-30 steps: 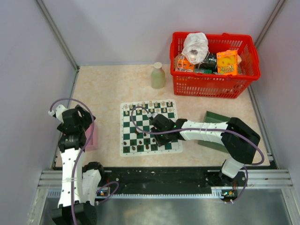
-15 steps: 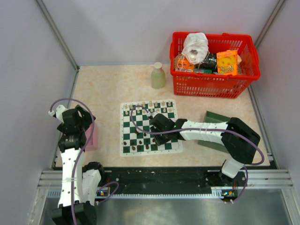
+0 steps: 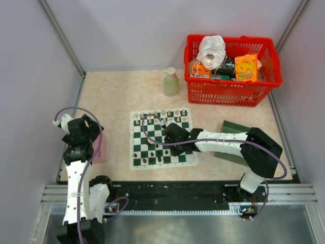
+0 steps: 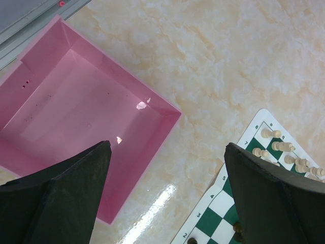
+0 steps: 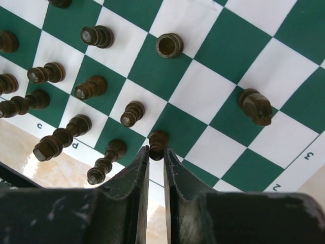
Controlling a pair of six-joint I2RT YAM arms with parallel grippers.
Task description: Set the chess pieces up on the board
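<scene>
The green-and-white board (image 3: 152,133) lies mid-table. Cream chess pieces (image 3: 167,114) stand along its far edge and dark ones (image 3: 152,159) along its near rows. My right gripper (image 3: 162,148) is low over the board's near half. In the right wrist view the right gripper (image 5: 156,150) is shut on a dark pawn (image 5: 158,141) that stands near the board's (image 5: 203,96) near edge. Several dark pieces (image 5: 89,87) stand to its left, a knight (image 5: 255,105) to its right. My left gripper (image 4: 166,147) is open and empty above the table beside a pink tray (image 4: 76,101).
A red basket (image 3: 231,71) of packets stands at the back right. A pale green bottle (image 3: 171,81) stands behind the board. A dark green tray (image 3: 234,128) lies under the right arm. The pink tray (image 3: 98,147) lies left of the board.
Almost nothing differs. The right gripper stays low over the board's near half, and the left arm has not moved.
</scene>
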